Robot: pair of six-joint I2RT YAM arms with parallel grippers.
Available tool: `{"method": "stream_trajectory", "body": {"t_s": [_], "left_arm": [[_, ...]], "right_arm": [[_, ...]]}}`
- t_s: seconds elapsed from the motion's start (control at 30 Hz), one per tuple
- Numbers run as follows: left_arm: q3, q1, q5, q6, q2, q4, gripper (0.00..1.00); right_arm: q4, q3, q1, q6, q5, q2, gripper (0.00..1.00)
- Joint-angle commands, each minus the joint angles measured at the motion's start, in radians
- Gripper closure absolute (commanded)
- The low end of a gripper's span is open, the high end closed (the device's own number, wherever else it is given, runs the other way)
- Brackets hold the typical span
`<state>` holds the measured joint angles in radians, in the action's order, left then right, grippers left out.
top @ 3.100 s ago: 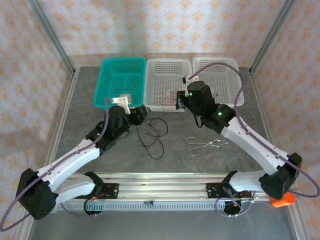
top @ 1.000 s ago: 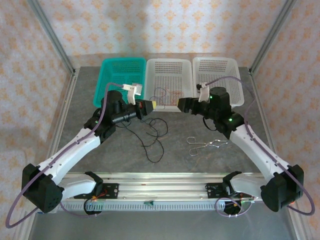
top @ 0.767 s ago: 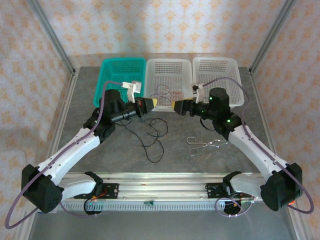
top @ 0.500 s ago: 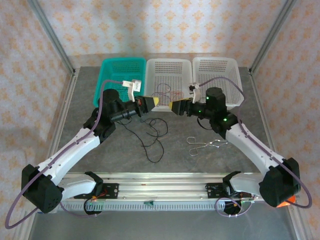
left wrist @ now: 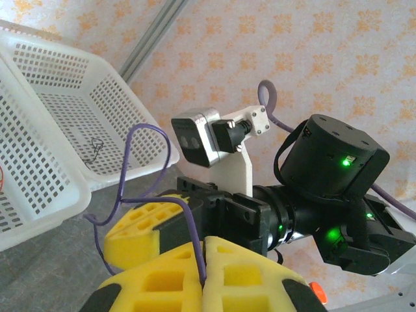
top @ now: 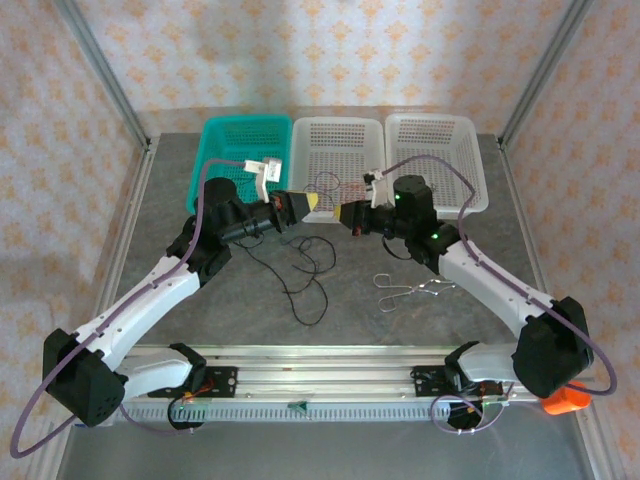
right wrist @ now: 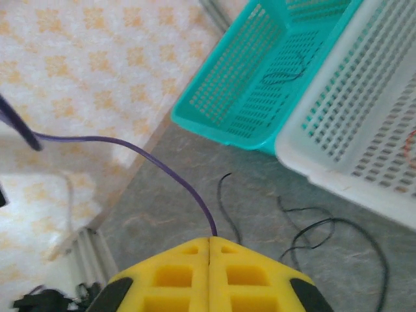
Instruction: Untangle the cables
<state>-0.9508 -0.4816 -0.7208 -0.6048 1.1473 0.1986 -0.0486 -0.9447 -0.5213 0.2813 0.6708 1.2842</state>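
Yellow gridded left pincer [left wrist: 203, 260] and right pincer [right wrist: 209, 250] pinch thin, seemingly purple cable [right wrist: 175, 179].

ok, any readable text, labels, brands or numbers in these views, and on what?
None readable.
White baskets, teal basket, arm shells, wrist camera, yellow finger pads, purple cable: no print visible.
Green lights on the arm: lamps, not characters.
Wall pattern: ornament only.
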Motion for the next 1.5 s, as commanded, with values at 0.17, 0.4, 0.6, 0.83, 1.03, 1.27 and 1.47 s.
{"method": "stream_trajectory", "body": {"t_s": [0.17, 0.4, 0.6, 0.83, 1.03, 1.27, 1.47], "left_arm": [[-0.005, 0.032, 0.058, 0.013, -0.065, -0.006, 1.0], [0.0, 0.088, 0.061, 0.012, -0.09, -0.037, 1.0], [-0.014, 0.126, 0.065, 0.011, -0.087, -0.071, 1.0], [-0.072, 0.197, 0.134, 0.013, -0.037, -0.174, 1.0], [-0.169, 0.267, 0.303, 0.068, 0.051, -0.31, 1.0], [-0.261, 0.361, 0.402, 0.085, 0.201, -0.418, 1.0], [-0.305, 0.428, 0.383, 0.108, 0.336, -0.427, 1.0]], "right_arm": [[0.129, -0.038, 0.001, 0.012, -0.385, -0.037, 1.0], [0.228, -0.055, 0.007, 0.057, -0.612, -0.036, 1.0], [0.237, -0.043, 0.012, 0.07, -0.655, -0.06, 1.0], [0.119, -0.015, 0.012, 0.005, -0.457, -0.1, 0.83], [0.044, -0.003, -0.006, -0.054, -0.272, -0.099, 0.67], [0.087, -0.009, -0.059, -0.088, -0.299, -0.091, 0.63], [0.11, 0.01, -0.129, -0.105, -0.342, -0.091, 0.63]]}}
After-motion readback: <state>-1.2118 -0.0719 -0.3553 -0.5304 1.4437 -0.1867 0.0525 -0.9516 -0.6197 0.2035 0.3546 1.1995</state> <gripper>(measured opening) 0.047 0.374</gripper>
